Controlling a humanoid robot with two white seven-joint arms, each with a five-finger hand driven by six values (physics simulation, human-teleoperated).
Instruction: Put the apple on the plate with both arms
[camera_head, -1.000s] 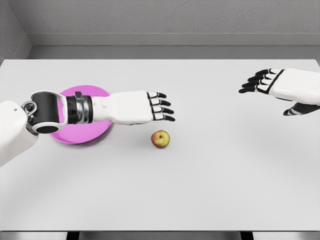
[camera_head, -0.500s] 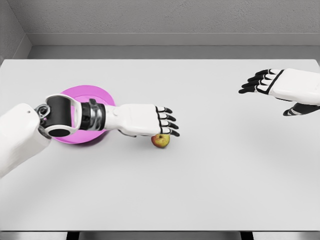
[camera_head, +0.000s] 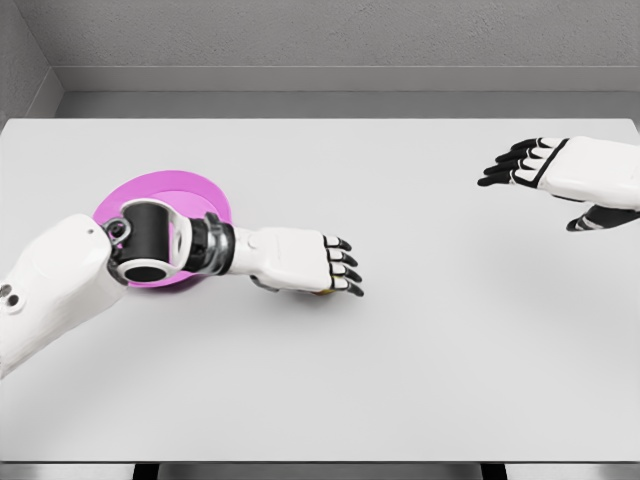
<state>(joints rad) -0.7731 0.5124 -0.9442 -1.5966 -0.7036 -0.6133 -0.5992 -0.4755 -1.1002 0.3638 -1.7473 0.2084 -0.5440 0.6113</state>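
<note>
The apple (camera_head: 322, 293) is almost fully hidden under my left hand (camera_head: 343, 270); only a thin yellowish sliver shows below the fingers. That hand lies palm down over the fruit with its fingers stretched out flat, not curled around it. The pink plate (camera_head: 170, 190) lies on the table behind my left forearm, which covers its near part. My right hand (camera_head: 515, 165) hovers at the far right, fingers spread and holding nothing, far from both the apple and the plate.
The white table (camera_head: 400, 350) reaches to a grey wall at the back. Its front edge runs along the bottom of the view. Nothing else stands on it.
My left hand has moved down and toward me, from behind the apple to on top of it, so the fruit is now hidden. The right hand has not moved.
</note>
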